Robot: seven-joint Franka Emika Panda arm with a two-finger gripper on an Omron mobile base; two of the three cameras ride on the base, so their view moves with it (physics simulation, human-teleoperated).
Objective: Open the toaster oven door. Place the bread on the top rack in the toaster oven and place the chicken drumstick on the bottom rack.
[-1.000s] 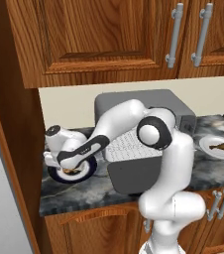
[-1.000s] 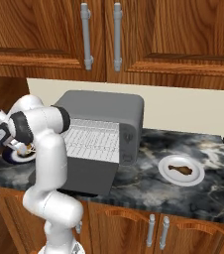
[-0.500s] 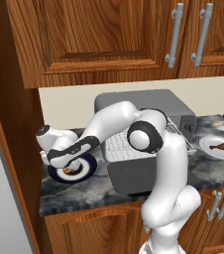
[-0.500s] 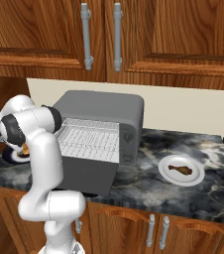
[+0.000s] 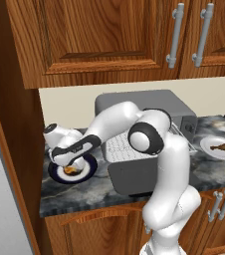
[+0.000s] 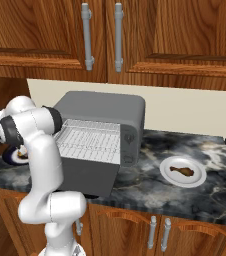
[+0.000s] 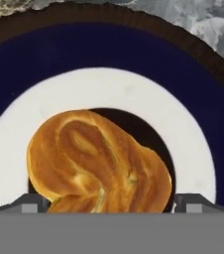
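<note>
The bread (image 7: 96, 163), a golden twisted roll, lies on a blue-rimmed plate (image 7: 15, 64) at the left end of the counter. My gripper (image 7: 112, 201) is open just above it, with one fingertip (image 7: 34, 202) on each side of the roll. From the base, the hand (image 5: 64, 149) leans over the bread (image 5: 72, 171) on its plate (image 5: 86, 173). The toaster oven (image 6: 105, 107) has its door (image 6: 90, 175) folded down, and the racks (image 6: 92, 137) are bare. The chicken drumstick (image 6: 182, 171) rests on a white plate (image 6: 165, 175) to the right.
Wooden cabinets (image 5: 109, 35) hang low over the counter, and a tall wooden panel (image 5: 10, 149) closes off its left end. The open door (image 5: 134, 174) ends just short of the counter's front edge. My own arm (image 5: 149, 139) reaches across the oven front.
The arm has swung further left, and the hand has settled lower over the blue-rimmed plate. The bread, drumstick and oven door have not moved.
</note>
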